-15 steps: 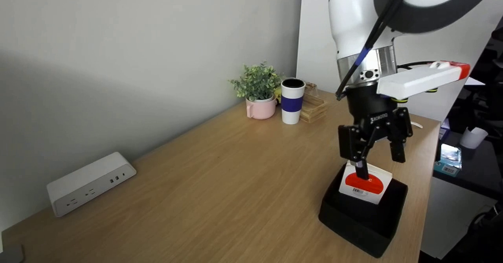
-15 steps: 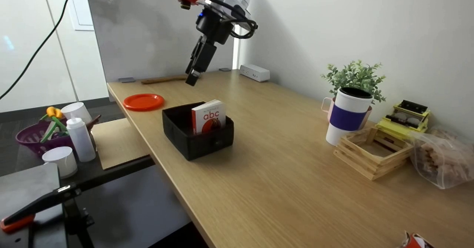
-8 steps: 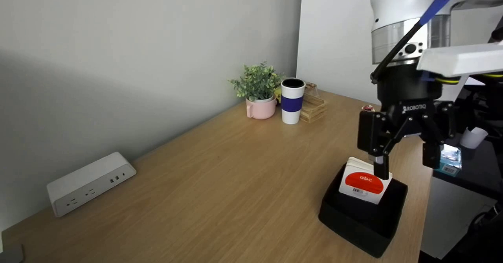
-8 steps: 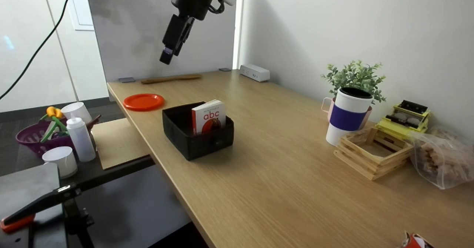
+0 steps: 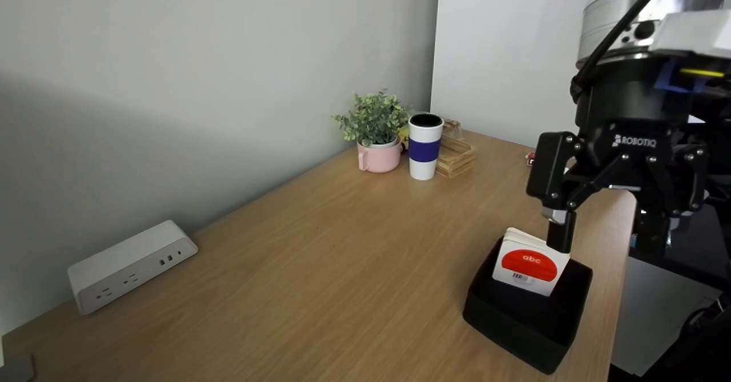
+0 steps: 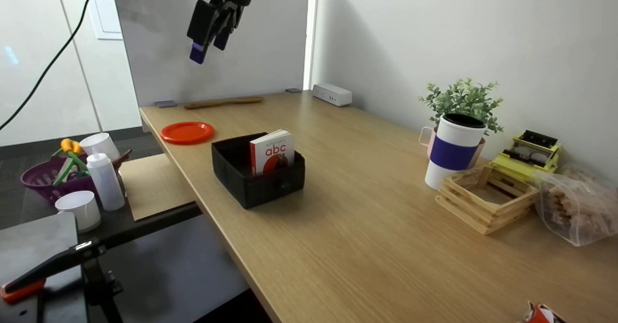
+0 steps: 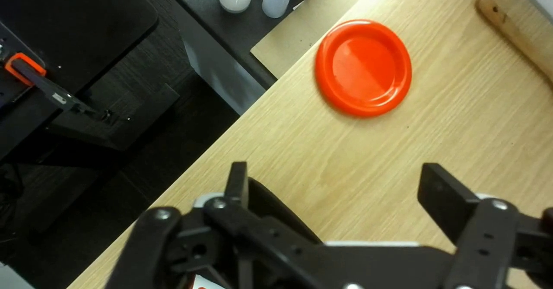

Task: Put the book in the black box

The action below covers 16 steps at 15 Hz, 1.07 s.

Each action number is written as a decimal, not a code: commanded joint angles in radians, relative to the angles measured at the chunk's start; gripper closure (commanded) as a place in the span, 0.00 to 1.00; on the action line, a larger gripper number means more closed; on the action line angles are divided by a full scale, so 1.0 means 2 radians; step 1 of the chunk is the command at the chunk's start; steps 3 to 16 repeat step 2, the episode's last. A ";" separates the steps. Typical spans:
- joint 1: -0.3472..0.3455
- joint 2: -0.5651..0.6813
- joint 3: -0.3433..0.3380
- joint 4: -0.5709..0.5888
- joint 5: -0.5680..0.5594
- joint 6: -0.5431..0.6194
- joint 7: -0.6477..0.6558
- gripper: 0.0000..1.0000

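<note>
The white book [image 5: 531, 268] with its red-orange oval leans inside the black box [image 5: 514, 328], its top sticking up above the rim. In an exterior view the book [image 6: 273, 153] shows its "abc" cover over the wall of the box [image 6: 251, 190]. My gripper [image 5: 606, 234] hangs above and apart from both, jaws wide and nothing between them; it also appears high up as the gripper [image 6: 209, 48]. In the wrist view the gripper [image 7: 339, 185] spans bare wood. Part of the box [image 7: 276, 204] shows behind one finger, and the book is mostly hidden there.
A red plate [image 7: 363, 68] lies near the table edge, with a wooden stick [image 7: 514, 30] farther off. Along the wall stand a white power strip [image 5: 134, 265], a potted plant [image 5: 377, 125], a white-and-blue mug [image 5: 422, 148] and a wooden crate [image 6: 483, 197].
The open gripper has risen and drawn away from the box, shifting right in an exterior view and up and left in the opposite one. Book and box have stayed in place.
</note>
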 commanded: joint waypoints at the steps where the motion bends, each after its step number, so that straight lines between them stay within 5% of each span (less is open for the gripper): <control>1: -0.006 0.001 0.006 0.001 0.000 -0.001 0.000 0.00; 16: -0.006 0.001 0.006 0.001 0.000 -0.001 0.000 0.00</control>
